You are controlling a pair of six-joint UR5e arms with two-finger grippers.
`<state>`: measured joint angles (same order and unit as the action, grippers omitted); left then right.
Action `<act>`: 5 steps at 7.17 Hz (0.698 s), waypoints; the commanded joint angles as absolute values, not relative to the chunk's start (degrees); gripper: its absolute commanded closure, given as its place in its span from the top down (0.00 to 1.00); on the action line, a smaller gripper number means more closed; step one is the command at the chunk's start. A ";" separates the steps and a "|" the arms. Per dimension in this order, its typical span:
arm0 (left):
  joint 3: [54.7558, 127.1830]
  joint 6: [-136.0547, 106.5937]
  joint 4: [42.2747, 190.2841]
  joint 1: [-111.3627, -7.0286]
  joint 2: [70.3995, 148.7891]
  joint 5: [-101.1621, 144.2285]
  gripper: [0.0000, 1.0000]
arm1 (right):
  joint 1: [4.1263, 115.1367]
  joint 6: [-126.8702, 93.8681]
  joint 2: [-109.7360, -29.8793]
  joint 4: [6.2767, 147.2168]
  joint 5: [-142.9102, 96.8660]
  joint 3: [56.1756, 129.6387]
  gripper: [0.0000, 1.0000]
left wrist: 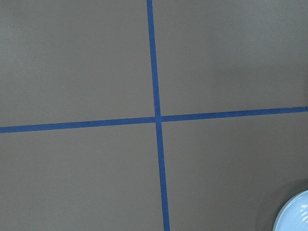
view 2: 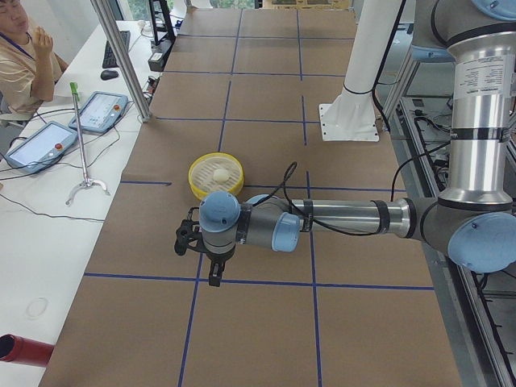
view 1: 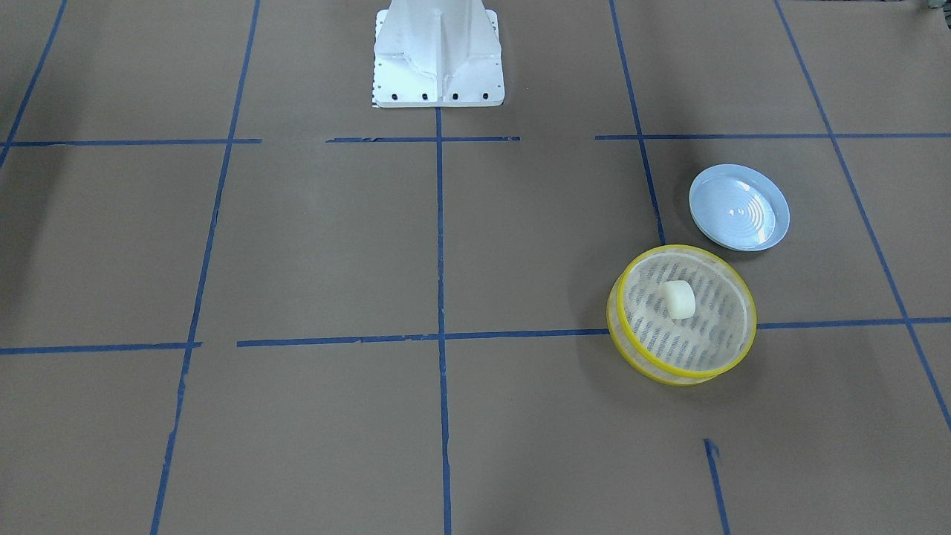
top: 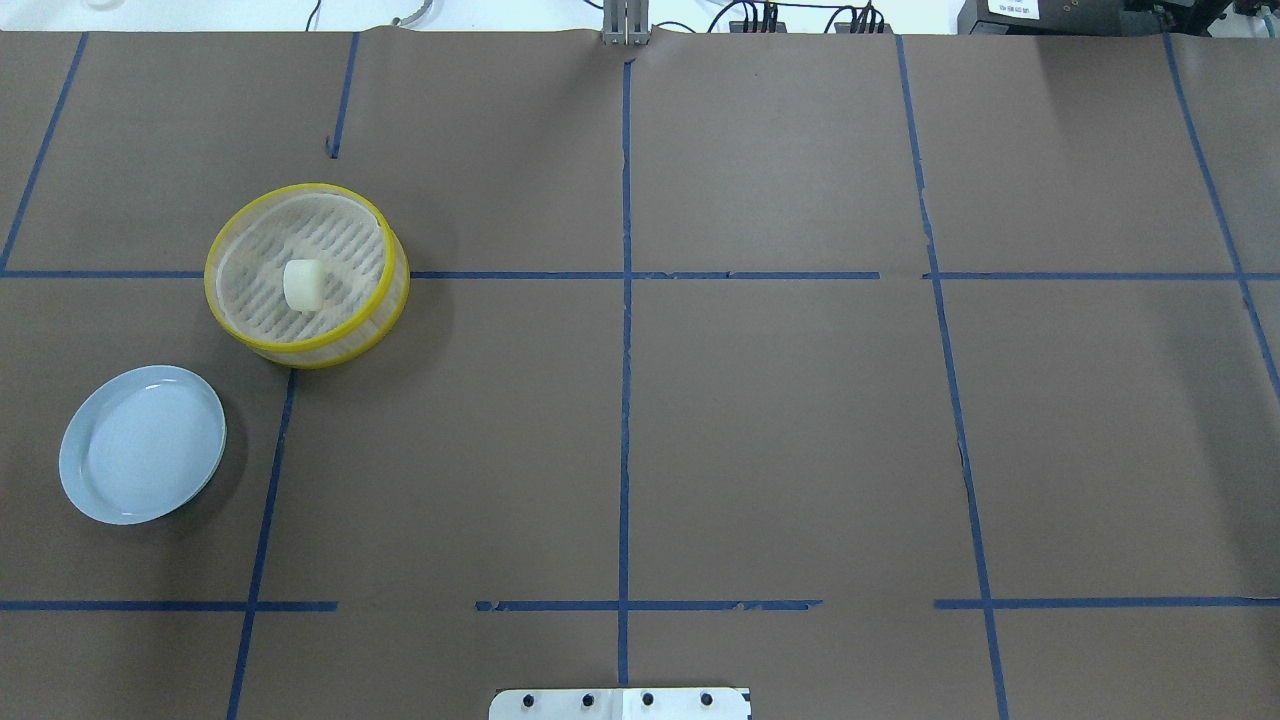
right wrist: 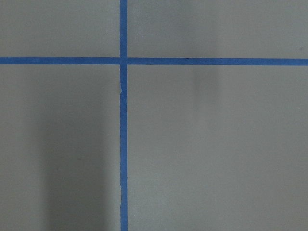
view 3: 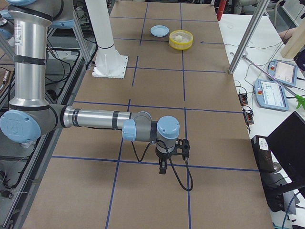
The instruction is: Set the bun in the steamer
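Observation:
The bun (view 1: 678, 299) is a small cream-white block lying inside the steamer (view 1: 706, 334), near the middle of its slatted floor. The overhead view shows the same: bun (top: 302, 285) in the yellow-rimmed steamer (top: 340, 250). No gripper touches either. My left gripper (view 2: 213, 276) shows only in the exterior left view, pointing down over the table, nearer the camera than the steamer (view 2: 205, 189). My right gripper (view 3: 162, 167) shows only in the exterior right view, far from the steamer (view 3: 181, 44). I cannot tell whether either is open or shut.
A pale blue ridged plate (view 1: 739, 208) sits empty beside the steamer; it also shows in the overhead view (top: 142, 443) and at the lower right corner of the left wrist view (left wrist: 296, 216). The white stand is at the middle of the table's back edge. Blue tape lines cross the brown table.

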<state>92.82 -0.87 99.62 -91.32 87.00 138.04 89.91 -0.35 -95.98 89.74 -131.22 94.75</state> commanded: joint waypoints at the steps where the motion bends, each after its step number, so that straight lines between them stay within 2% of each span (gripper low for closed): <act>1: 93.16 -0.88 99.67 -91.32 86.84 137.81 1.00 | 89.91 -0.35 -95.98 89.74 -131.22 94.75 1.00; 5: 93.34 -0.88 99.58 -91.41 86.13 137.81 1.00 | 89.91 -0.35 -95.98 89.74 -131.22 94.75 1.00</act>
